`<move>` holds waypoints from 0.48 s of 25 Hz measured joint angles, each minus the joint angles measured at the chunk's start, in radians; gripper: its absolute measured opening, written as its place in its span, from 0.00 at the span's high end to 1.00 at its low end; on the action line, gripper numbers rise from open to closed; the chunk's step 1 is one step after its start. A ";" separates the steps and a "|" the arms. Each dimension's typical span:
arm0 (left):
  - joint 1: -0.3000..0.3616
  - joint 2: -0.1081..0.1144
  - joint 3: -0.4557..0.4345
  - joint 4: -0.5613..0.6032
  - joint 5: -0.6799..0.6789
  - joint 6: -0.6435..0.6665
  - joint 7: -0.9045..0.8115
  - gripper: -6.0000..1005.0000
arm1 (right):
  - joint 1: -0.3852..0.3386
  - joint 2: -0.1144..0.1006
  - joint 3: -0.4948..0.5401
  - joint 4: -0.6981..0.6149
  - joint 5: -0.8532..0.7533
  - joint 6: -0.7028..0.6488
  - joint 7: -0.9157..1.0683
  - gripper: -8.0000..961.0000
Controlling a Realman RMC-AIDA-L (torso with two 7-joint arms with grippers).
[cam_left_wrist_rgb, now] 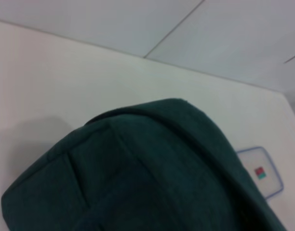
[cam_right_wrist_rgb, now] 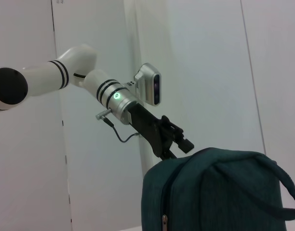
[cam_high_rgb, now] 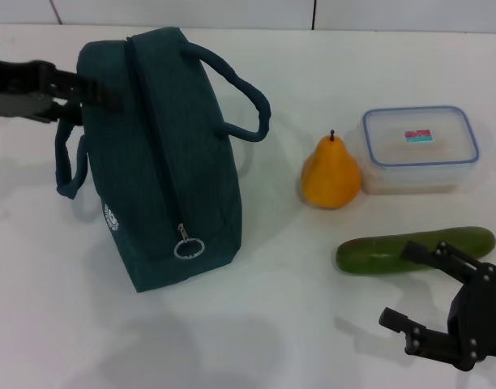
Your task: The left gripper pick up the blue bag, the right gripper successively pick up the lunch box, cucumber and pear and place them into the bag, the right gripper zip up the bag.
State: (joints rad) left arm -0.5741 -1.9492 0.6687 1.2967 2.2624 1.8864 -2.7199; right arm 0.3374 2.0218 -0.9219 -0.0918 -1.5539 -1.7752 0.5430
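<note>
Left gripper (cam_high_rgb: 79, 96) sits at the far upper corner of the blue bag (cam_high_rgb: 163, 162), on the robot's left side of it, its black body reaching in from the left edge of the head view; the fingers meet the fabric at that corner, but they are parted, not clamped. The right wrist view shows the same gripper (cam_right_wrist_rgb: 179, 147) from farther off, pressed against the top of the bag (cam_right_wrist_rgb: 210, 192), with the white arm (cam_right_wrist_rgb: 56, 79) behind it. Bag stands on the white table (cam_high_rgb: 256, 324), zipper closed along its top, metal ring pull (cam_high_rgb: 188, 245) lying at the near end. One loop handle (cam_high_rgb: 240, 93) arches on the bag's right side; the other handle (cam_high_rgb: 68, 166) hangs down its left side, just below the left gripper. White round logo (cam_high_rgb: 111, 217) shows low on the near left face. Right gripper (cam_high_rgb: 416, 284) hovers near the front right of the table, fingers spread apart and empty, one finger (cam_high_rgb: 430, 253) overlapping the cucumber (cam_high_rgb: 378, 253) in the head view; contact cannot be told. Cucumber lies lengthwise on the table. Behind it the pear (cam_high_rgb: 332, 174) stands upright, stem up, just beside the lunch box (cam_high_rgb: 420, 150), lid on. Lower part of the left wrist view is filled by bag fabric (cam_left_wrist_rgb: 147, 173), lunch box (cam_left_wrist_rgb: 261, 171) just visible beyond it.
</note>
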 joint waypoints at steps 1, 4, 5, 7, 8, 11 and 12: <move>-0.001 -0.001 0.013 -0.007 0.005 -0.010 0.000 0.16 | 0.000 0.000 0.000 0.000 0.000 0.001 0.000 0.11; -0.002 -0.004 0.044 -0.027 0.020 -0.037 0.001 0.16 | 0.000 0.000 0.000 0.000 0.000 0.001 0.000 0.11; -0.004 -0.004 0.053 -0.031 0.024 -0.045 0.002 0.16 | 0.000 0.000 0.000 0.000 0.000 0.002 0.000 0.11; -0.008 -0.004 0.061 -0.036 0.027 -0.050 0.003 0.16 | 0.000 0.000 0.000 0.000 0.000 0.002 0.000 0.11; -0.011 -0.005 0.065 -0.044 0.029 -0.052 0.003 0.16 | 0.000 0.000 0.000 0.000 0.000 0.002 0.000 0.11; -0.015 -0.006 0.085 -0.060 0.035 -0.056 0.015 0.16 | 0.000 0.000 0.000 0.000 0.000 0.002 0.000 0.11; -0.016 -0.007 0.098 -0.062 0.037 -0.059 0.030 0.16 | 0.000 0.000 0.000 0.000 0.001 0.002 0.000 0.11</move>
State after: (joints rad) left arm -0.5897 -1.9559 0.7665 1.2346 2.2996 1.8277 -2.6900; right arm 0.3374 2.0218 -0.9220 -0.0921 -1.5534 -1.7729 0.5430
